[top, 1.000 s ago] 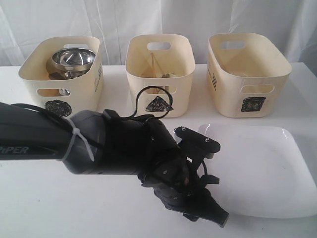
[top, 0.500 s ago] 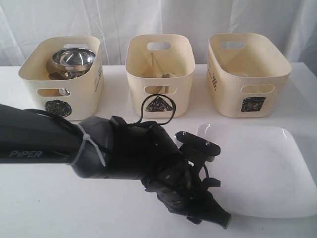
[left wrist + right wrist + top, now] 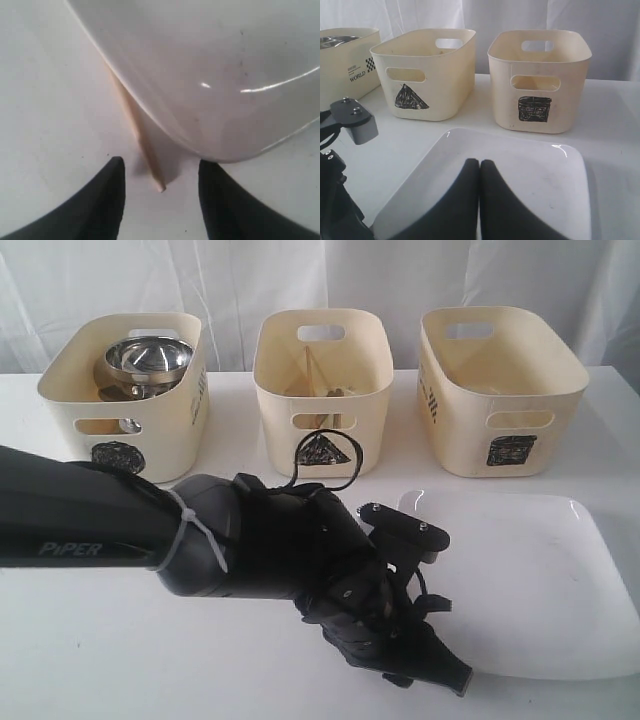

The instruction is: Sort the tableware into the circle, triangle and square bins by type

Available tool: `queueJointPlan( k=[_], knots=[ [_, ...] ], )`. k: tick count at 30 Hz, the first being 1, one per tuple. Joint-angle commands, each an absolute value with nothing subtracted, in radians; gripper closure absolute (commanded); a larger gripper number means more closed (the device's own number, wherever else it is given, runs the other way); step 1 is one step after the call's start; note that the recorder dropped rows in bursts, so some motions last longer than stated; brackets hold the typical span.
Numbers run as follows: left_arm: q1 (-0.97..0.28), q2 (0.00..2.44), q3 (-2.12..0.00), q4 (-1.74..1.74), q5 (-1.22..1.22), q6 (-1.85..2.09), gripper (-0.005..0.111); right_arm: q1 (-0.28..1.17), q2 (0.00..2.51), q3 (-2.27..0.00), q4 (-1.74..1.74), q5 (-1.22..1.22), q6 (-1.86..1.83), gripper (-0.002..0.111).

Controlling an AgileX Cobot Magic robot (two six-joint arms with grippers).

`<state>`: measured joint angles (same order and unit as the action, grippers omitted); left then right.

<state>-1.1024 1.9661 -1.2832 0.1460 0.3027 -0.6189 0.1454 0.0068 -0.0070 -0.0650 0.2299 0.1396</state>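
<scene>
Entry: your left pincer point(image 3: 161, 161) stands released, fingers spread, low over the tabletop point(image 3: 45, 100). The near end of the chopstick point(image 3: 134, 125) lies on the tabletop in the gap between the fingers and touches neither. The rest of it runs ahead of the pincer and passes under the rim of the plate point(image 3: 215, 75). That rim sits just ahead of the fingertips.

Your right pincer point(image 3: 479, 162) is clenched, fingers pressed together, with the plate below and ahead of it.

Well beyond both pincers you have the circle bin point(image 3: 60, 400), which holds a steel bowl point(image 3: 148, 358), then the triangle bin point(image 3: 372, 440) and the square bin point(image 3: 460, 440), all upright in a row.
</scene>
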Motion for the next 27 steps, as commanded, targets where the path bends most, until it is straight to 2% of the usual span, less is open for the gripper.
queueJointPlan(
  k=[1,14,27],
  knots=[
    [-1.099,1.968,-1.286,0.15,0.352,-0.628,0.056,0.139,0.0,0.0,-0.069,0.221,0.145,0.108],
    [-1.099,1.982,-1.286,0.15,0.359,-0.628,0.056,0.139,0.0,0.0,-0.069,0.221,0.145,0.108],
    [-1.024,1.982,-1.286,0.197,0.436,-0.628,0.056,0.139,0.0,0.0,-0.069,0.221,0.145,0.108]
  ],
)
